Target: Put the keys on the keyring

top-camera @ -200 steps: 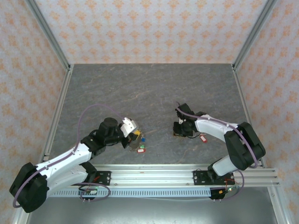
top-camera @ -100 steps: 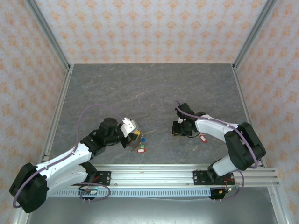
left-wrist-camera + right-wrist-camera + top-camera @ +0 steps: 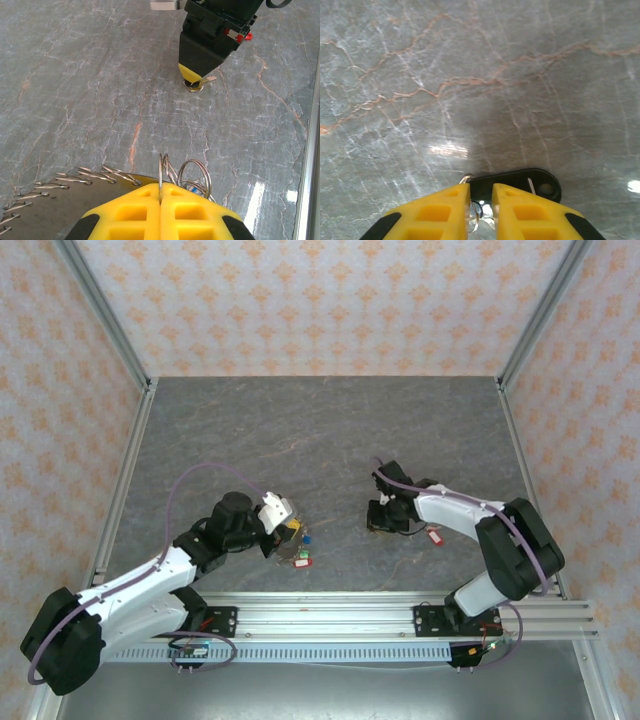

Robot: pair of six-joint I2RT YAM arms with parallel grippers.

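Left gripper (image 3: pixel 160 192) clenched on the keyring (image 3: pixel 107 172), coloured-tag keys (image 3: pixel 300 545) just beside | right gripper (image 3: pixel 481 192) farther out, tips a slit apart at the black-tagged key (image 3: pixel 520 182) on the table (image 3: pixel 470 75); gripping or letting go could not be told | risk was the flat tag skidding on smooth stone, or its small ring slipping the tips.

The keyring (image 3: pixel 67 176) runs off the left edge and under the fingers (image 3: pixel 132 212) of the left gripper (image 3: pixel 160 192). The right gripper (image 3: pixel 481 192) covers part of the black tag (image 3: pixel 517 181)
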